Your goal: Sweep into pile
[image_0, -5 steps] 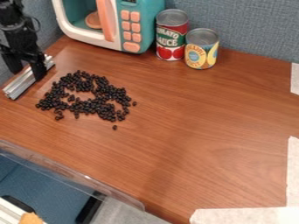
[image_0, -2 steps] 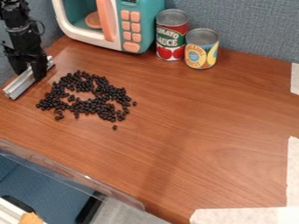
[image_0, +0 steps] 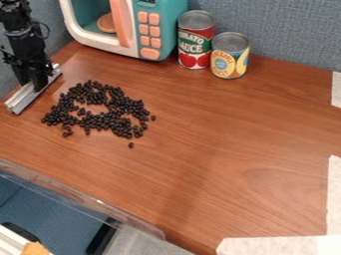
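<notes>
Nearest to the camera, and well apart from the gripper [image_0: 33, 87], there is a clear plastic rim [image_0: 106, 210] along the front of the table [image_0: 226, 154]. White tape [image_0: 273, 245] lies on the near right corner, also far from the gripper.

Farther back come the black beans [image_0: 121, 118], beside the gripper, to its right and a little toward the camera. They lie in a loose, uneven ring, and one bean is alone at the near side. I think they are light, hard and easy to roll, so a quick push could scatter them.

The metal bar [image_0: 25, 100] lies slantwise on the table, directly under the gripper. The gripper's two fingers stand close together, one on each side of the bar, and seem to pinch it near its middle. This is a good place for the hold, because the weight should balance there. The bar looks stiff and not fragile, rather light, but its smooth sides may slip or turn, so a firm squeeze is needed.

Beyond the gripper, to its right, stand the toy microwave [image_0: 154, 30], the red can [image_0: 196, 42] and the yellow can [image_0: 230, 56].
</notes>
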